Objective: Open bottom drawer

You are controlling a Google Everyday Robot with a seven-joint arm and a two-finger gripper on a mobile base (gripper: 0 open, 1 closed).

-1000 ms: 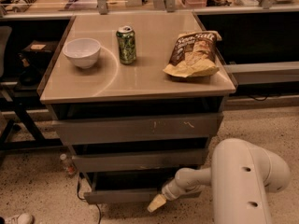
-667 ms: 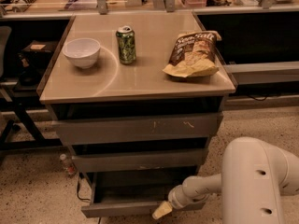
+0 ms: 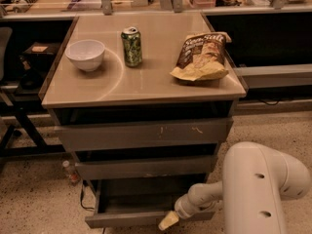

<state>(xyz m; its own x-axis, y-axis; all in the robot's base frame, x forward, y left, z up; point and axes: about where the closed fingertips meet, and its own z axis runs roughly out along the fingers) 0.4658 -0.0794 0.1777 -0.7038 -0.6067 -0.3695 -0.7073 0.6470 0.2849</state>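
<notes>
The bottom drawer [image 3: 127,220] now stands pulled out from the cabinet, its slim grey front lying well forward of the middle drawer [image 3: 146,167] and the scratched top drawer [image 3: 146,133] above it. The shallow grey tray [image 3: 141,198] behind the front is exposed from above. One second ago the front sat only a little proud of the cabinet; it has since travelled outward, with most of that travel made early in the interval and little after.

The gripper [image 3: 168,221] is at the right end of the drawer front, low and close to the floor, having moved outward with the front. Whether it is wide, narrow or clamped on the front edge cannot be told.

Judgement: the opening stroke is largely complete. The remaining action is likely a short final pull or a move away.

The bowl [image 3: 86,54], can [image 3: 131,46] and chip bag [image 3: 202,56] on the cabinet top [image 3: 146,87] keep their positions, so the pull has not disturbed the cabinet.
</notes>
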